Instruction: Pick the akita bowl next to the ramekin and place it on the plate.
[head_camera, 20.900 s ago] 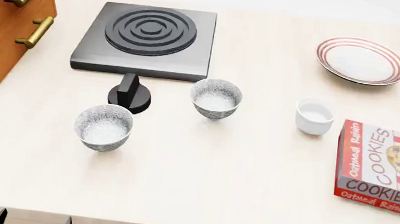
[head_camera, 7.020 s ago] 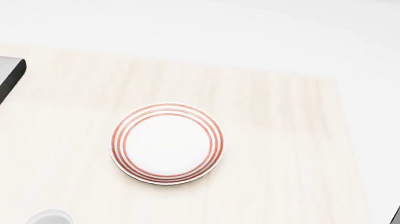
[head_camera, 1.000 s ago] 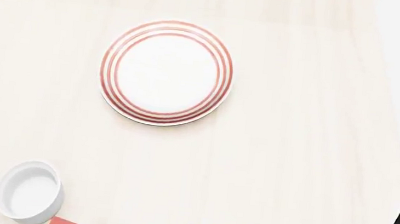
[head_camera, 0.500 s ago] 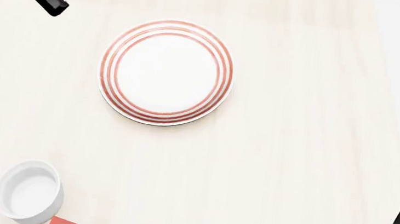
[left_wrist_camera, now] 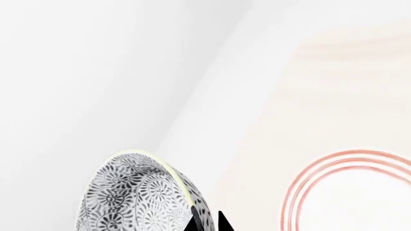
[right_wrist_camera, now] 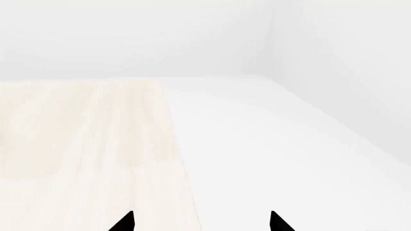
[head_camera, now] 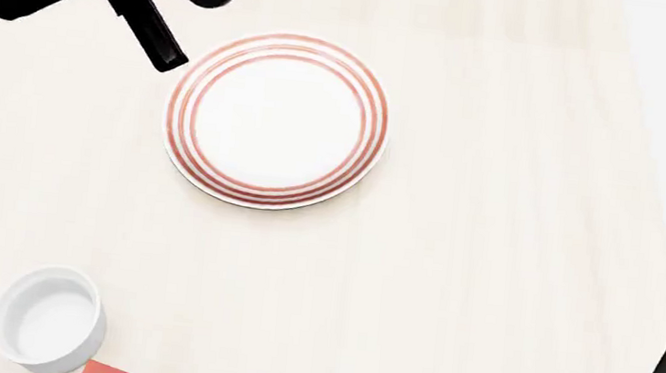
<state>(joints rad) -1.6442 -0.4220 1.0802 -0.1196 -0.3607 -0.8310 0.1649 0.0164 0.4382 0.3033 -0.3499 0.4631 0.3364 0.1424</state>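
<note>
1. The bowl [left_wrist_camera: 138, 195] hangs tilted in the left pincer [left_wrist_camera: 207, 222], patterned outside showing.
2. Black fingertips [left_wrist_camera: 223, 220] touch its rim.
3. The plate [left_wrist_camera: 350, 192] lies on the pale desk [left_wrist_camera: 334, 91], near its edge, almost fully visible.

Ramekin [head_camera: 49, 319] near-left of plate [head_camera: 276, 119] on counter [head_camera: 486, 256]

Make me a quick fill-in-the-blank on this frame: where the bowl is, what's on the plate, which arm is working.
1. The speckled bowl is gripped by the ____ gripper.
2. The plate has ____ rings around its rim.
3. On the plate there is ____.
4. The ramekin stands ____ the plate, on the table.

Missing words: left; red; nothing; off
</note>
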